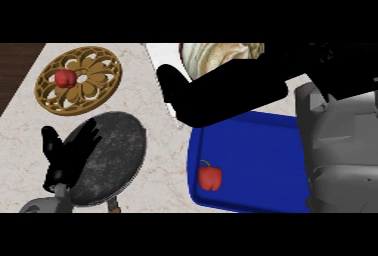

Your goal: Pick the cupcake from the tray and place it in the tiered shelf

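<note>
Hands: we saw the left hand (66,152) relaxed at lower left; the right hand (221,92), above the blue tray (251,150), was unreadable.

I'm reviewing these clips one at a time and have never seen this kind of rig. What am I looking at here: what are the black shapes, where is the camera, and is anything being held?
The camera sits at the robot's head, looking steeply down at a marble counter. The black shapes are its hands on grey forearms. The left hand rests open at the lower left, over a dark frying pan. The right hand reaches across the top of a blue tray, near a cream tiered shelf; whether it holds anything cannot be seen. A red pepper lies on the tray, and another small red item sits on a golden trivet. No cupcake is visible.
</note>
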You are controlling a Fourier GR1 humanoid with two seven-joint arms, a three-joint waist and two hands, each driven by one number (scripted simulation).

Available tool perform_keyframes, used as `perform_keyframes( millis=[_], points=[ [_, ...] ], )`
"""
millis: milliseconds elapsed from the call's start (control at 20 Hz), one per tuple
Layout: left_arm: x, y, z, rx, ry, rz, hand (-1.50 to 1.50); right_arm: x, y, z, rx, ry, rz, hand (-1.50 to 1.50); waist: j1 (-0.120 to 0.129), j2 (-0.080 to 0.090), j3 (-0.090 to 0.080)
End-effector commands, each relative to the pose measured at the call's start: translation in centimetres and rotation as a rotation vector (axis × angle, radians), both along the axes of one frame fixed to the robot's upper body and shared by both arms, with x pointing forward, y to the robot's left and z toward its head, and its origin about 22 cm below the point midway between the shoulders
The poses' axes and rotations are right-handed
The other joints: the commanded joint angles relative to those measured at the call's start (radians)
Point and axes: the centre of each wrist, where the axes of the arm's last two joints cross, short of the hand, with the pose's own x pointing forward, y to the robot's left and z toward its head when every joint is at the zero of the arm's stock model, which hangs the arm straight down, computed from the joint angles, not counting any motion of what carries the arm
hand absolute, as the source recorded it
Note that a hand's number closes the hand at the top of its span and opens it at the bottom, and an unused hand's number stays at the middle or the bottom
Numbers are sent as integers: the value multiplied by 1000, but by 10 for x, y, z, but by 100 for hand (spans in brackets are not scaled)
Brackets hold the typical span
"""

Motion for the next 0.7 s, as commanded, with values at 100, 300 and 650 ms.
perform_keyframes(
  millis=[100,300,650],
  points=[
    [3,1,-2,-5,8,-15,0,53,-6,23,-22,37,-25,150,4,5,-2],
    [2,-16,-7,-10,25,-7,0,70,10,23,-66,46,9,150,6,5,-2],
    [8,7,-4,-4,11,-14,0,117,-11,11,-127,26,24,150,6,8,-2]
  ],
)
